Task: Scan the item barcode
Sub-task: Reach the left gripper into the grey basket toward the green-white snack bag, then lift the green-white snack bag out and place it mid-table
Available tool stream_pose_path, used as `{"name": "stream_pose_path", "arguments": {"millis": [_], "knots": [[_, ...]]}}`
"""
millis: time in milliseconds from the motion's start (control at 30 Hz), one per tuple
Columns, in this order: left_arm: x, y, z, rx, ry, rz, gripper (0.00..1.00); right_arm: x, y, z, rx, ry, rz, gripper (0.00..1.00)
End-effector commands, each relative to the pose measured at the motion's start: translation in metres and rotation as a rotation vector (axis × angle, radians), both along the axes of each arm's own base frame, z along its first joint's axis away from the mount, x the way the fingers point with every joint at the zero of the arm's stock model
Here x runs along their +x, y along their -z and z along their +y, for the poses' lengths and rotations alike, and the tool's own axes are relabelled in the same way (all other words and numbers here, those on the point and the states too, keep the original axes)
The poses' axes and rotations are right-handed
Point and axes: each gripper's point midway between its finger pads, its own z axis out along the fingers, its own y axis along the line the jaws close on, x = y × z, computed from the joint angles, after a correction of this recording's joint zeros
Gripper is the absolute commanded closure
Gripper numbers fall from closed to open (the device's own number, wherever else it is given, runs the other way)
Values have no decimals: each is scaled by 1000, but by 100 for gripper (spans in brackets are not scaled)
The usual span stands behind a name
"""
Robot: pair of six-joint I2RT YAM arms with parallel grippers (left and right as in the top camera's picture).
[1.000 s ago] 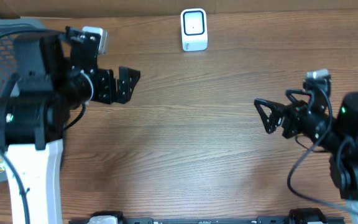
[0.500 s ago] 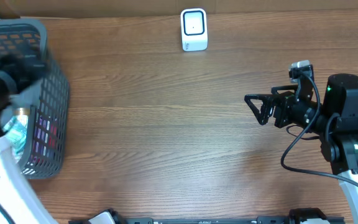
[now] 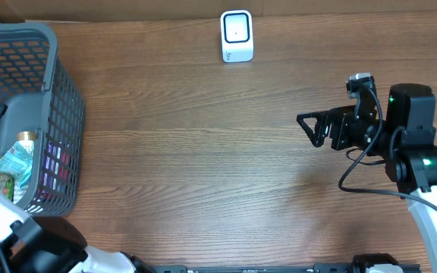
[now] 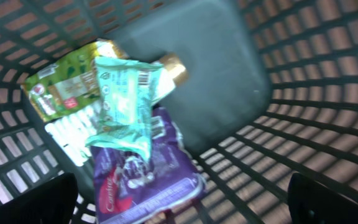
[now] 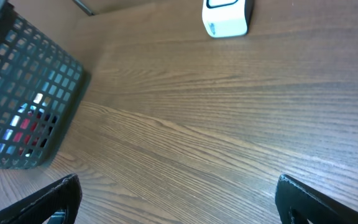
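Left wrist view: hovering above basket [image 4: 303,93], left jaws spread wide, empty; teal packet [image 4: 126,99], barcode [image 4: 143,78] up, lying atop purple pouch [image 4: 142,171] inside. Right jaws likewise spread, empty, over worktop [image 3: 203,167]; scanner [image 3: 237,36] standing at far edge.

The left claw [image 4: 179,208] has swung over the basket [image 3: 65,114].

Not much readable tbh: the teal packet [image 4: 122,99] shows a barcode, and the purple bag [image 4: 143,171] lettering reads Carefree.
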Motion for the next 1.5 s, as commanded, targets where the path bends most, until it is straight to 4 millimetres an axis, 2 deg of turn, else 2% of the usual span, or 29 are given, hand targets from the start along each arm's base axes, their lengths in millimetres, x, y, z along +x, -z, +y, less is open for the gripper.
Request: {"name": "stream_pose_path", "arguments": {"millis": [0,233,367,700,767,900,967,1033,1067,1167,1267,1333,1467], "knots": [[-8,10,16,46,-49,81,0,7,0,-3,-7,12,3,0],[-5,49,26,6,14,191,0,14,16,-3,-10,12,52,0],[-10,82,29,-32,19,280,0,16,21,-3,-11,12,69,0],[-17,154,23,-59,54,344,7,18,25,-5,-24,25,76,0],[-21,168,24,-50,50,361,11,18,25,-5,-25,25,79,0],[-25,188,23,-47,45,370,29,17,26,-5,-25,25,85,0],[-25,193,23,-45,42,367,59,16,27,-5,-25,25,88,0],[-24,193,23,-43,35,361,92,16,27,-5,-25,25,88,0],[-22,192,23,-46,34,353,96,16,27,-5,-25,25,88,0],[-20,184,25,-47,12,342,96,16,27,-5,-25,25,88,0],[-13,162,28,-44,-14,313,96,16,26,-5,-25,25,87,0],[-2,137,29,-39,-7,268,96,17,26,-5,-25,25,87,0],[26,72,28,16,30,159,96,16,26,-5,-25,25,87,0]]}}
